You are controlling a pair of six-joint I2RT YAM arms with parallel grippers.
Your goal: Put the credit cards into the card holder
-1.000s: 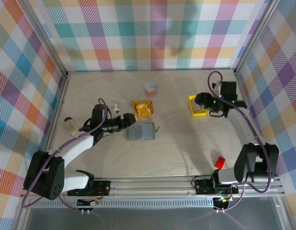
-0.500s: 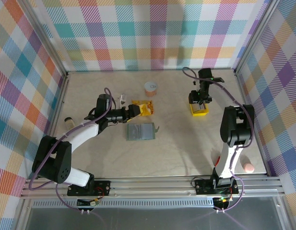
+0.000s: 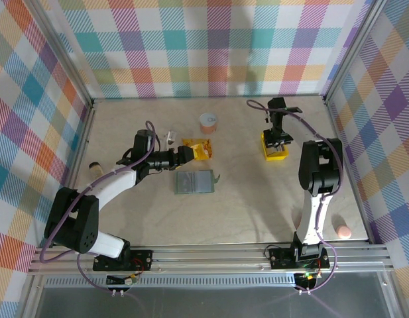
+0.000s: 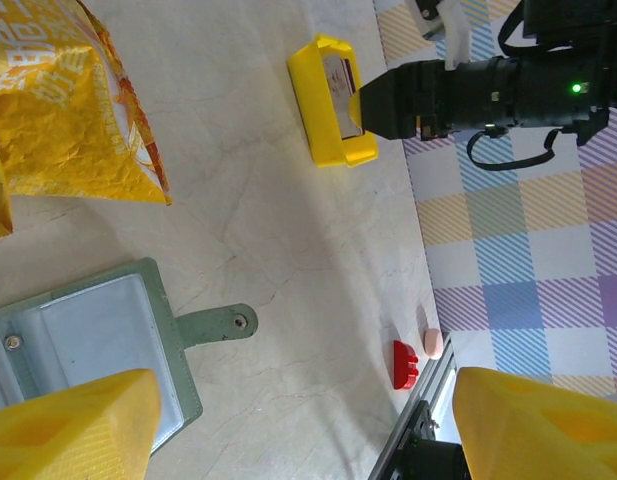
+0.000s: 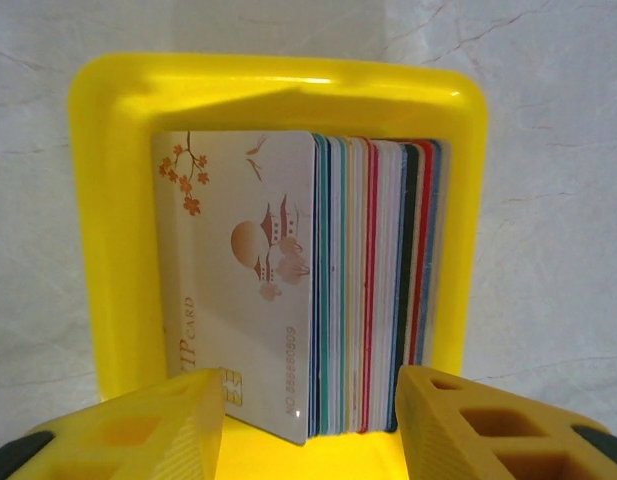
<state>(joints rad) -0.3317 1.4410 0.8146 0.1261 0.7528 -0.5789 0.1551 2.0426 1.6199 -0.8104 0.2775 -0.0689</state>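
Note:
The credit cards [image 5: 333, 290] stand on edge as a packed stack in a small yellow tray [image 5: 278, 75], a white card with a pagoda print in front. My right gripper [image 5: 308, 430] hangs open over that stack, one yellow finger on each side of it, holding nothing. From above, the right gripper [image 3: 278, 137] sits over the tray [image 3: 275, 156] at the back right. The sage-green card holder [image 3: 194, 181] lies open and flat mid-table, its strap [image 4: 213, 325] pointing right. My left gripper [image 3: 187, 154] hovers open just behind it, by the snack packet, with nothing between its fingers [image 4: 68, 425].
An orange-yellow snack packet [image 3: 199, 149] lies behind the card holder, and a small can [image 3: 208, 121] stands farther back. A red piece [image 4: 405, 363] and a pink one [image 3: 343, 232] lie near the front right rail. Plaid walls close in the back and both sides.
The right arm came down lower over the tray, and its jaws narrowed a little. The left gripper moved back from the card holder toward the snack packet.

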